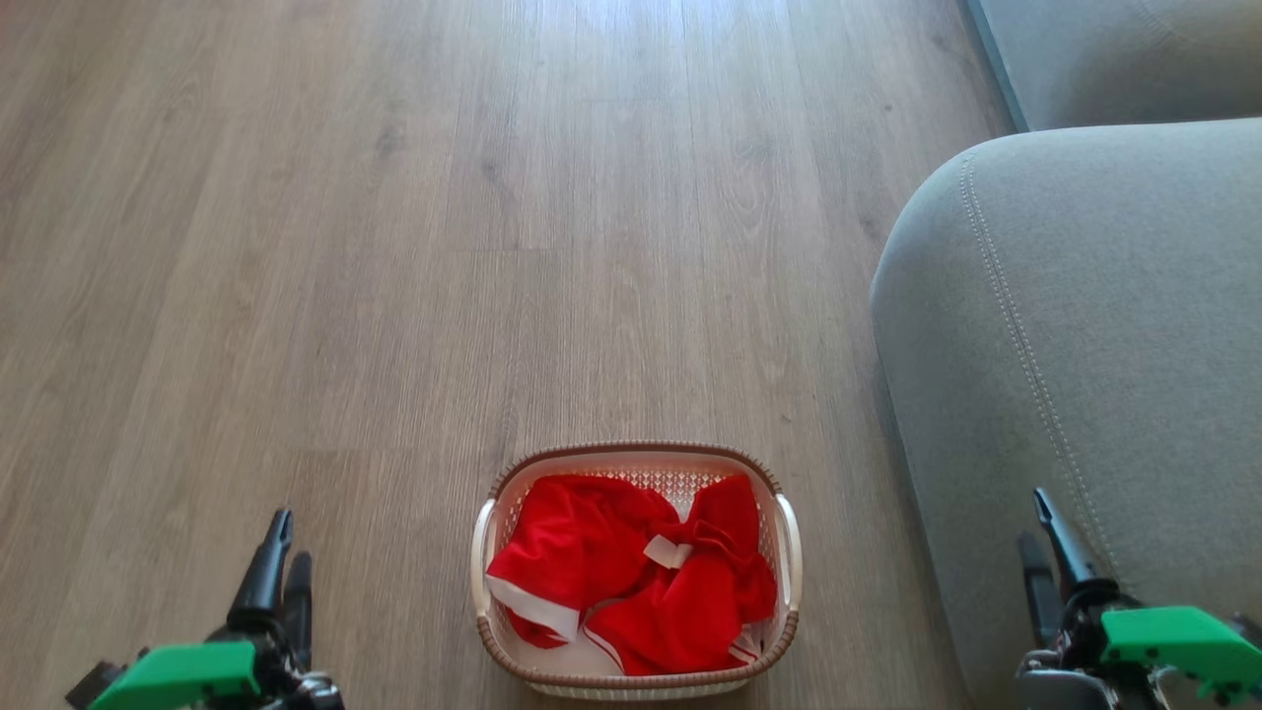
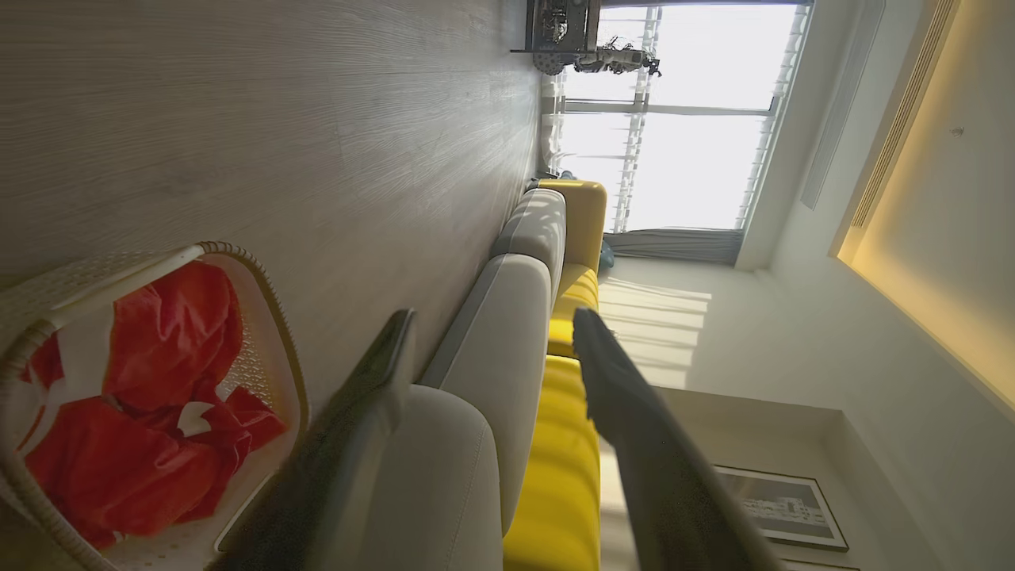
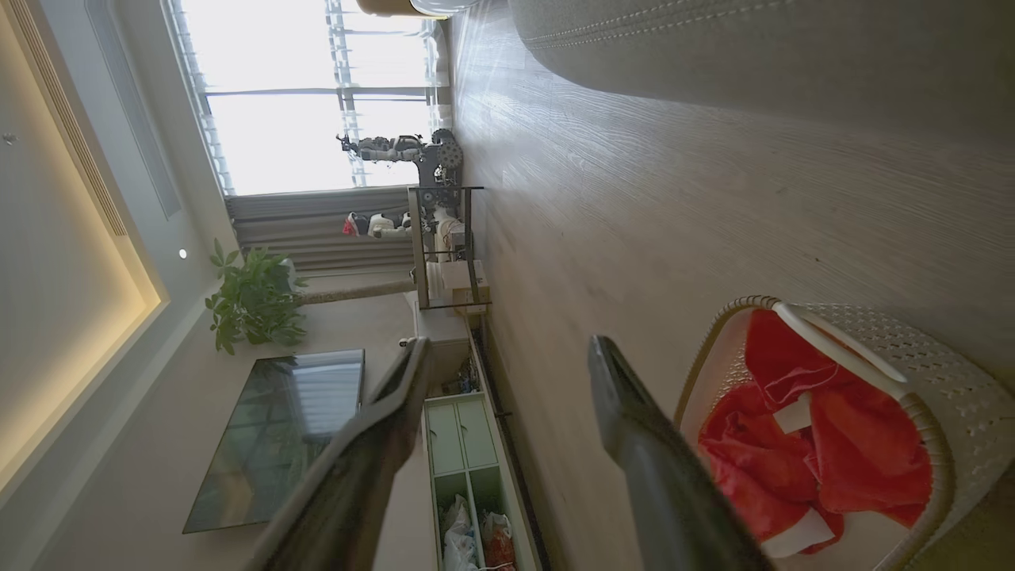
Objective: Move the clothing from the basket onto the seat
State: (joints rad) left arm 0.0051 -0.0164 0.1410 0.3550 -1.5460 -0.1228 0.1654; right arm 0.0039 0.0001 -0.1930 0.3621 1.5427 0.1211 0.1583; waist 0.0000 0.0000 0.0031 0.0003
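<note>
Clothing [image 1: 592, 552] lies in the basket [image 1: 636, 447] between left fingers [image 1: 266, 577] and right fingers [image 1: 1060, 542], both pointing forward, wide, empty.

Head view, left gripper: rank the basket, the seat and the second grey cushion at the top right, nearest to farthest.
From the left gripper:
1. basket, on the floor just to its right.
2. seat, past the basket, at the right edge.
3. second grey cushion, in the top right corner, beyond the seat.
</note>
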